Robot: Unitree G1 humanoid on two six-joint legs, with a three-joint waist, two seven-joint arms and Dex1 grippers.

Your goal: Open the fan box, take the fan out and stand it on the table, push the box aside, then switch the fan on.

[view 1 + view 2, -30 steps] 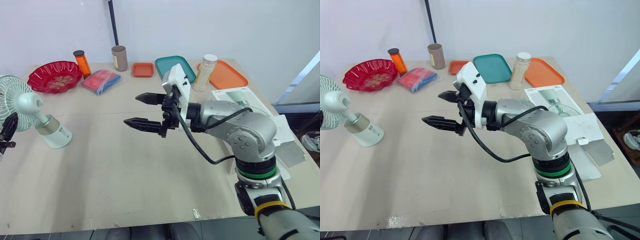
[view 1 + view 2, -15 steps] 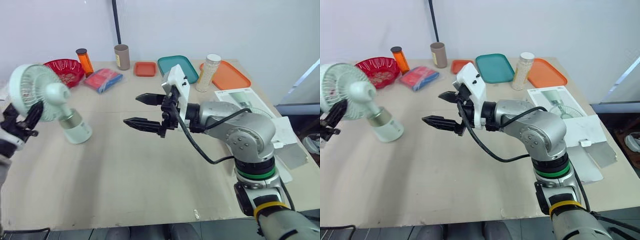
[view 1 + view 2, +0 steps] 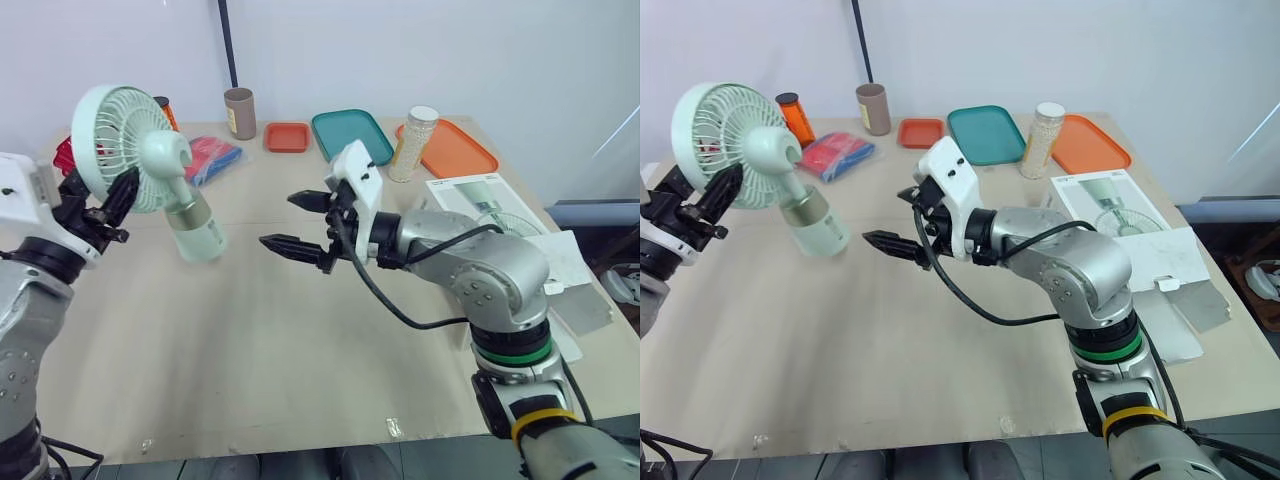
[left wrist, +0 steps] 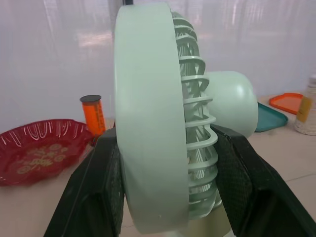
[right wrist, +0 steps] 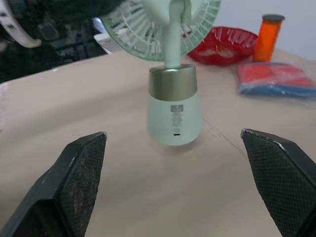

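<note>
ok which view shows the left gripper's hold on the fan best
The left wrist view: the left gripper has its two black fingers pressed on either side of the fan head. The eye views show the fan tilted in that grip from afar; the right wrist view shows mostly its base and grille.

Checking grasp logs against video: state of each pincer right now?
Left pincer: shut on the fan, one finger on each face of its round head.
Right pincer: open, holding nothing, aimed toward the fan.
</note>
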